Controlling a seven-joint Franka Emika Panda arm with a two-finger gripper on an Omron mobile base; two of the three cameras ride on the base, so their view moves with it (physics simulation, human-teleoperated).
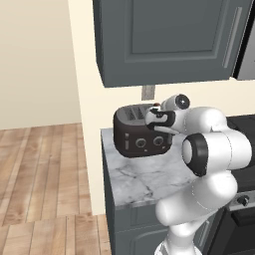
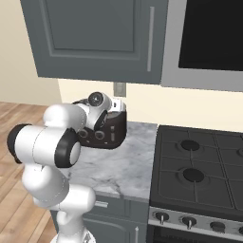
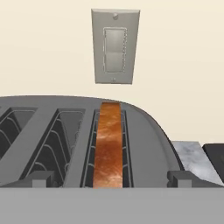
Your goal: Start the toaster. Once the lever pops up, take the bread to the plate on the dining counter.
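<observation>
The dark grey toaster (image 1: pixel 133 140) stands at the back of a small marble counter, against the wall. In the right base view my arm covers the left part of the toaster (image 2: pixel 115 133). My gripper (image 1: pixel 150 118) hovers just above its top, near the right end. In the hand view the bread (image 3: pixel 108 146), a brown slice, stands in the right slot. My gripper (image 3: pixel 109 179) is open, with one dark fingertip (image 3: pixel 40 178) on each side of that slot and the bread between them. The plate and the dining counter are out of view.
A grey wall switch plate (image 3: pixel 115 46) sits on the wall right behind the toaster. Dark grey upper cabinets (image 1: pixel 169 40) hang close overhead. A black stove (image 2: pixel 199 166) adjoins the marble counter (image 1: pixel 144 179) on the right. Wooden floor (image 1: pixel 40 174) lies to the left.
</observation>
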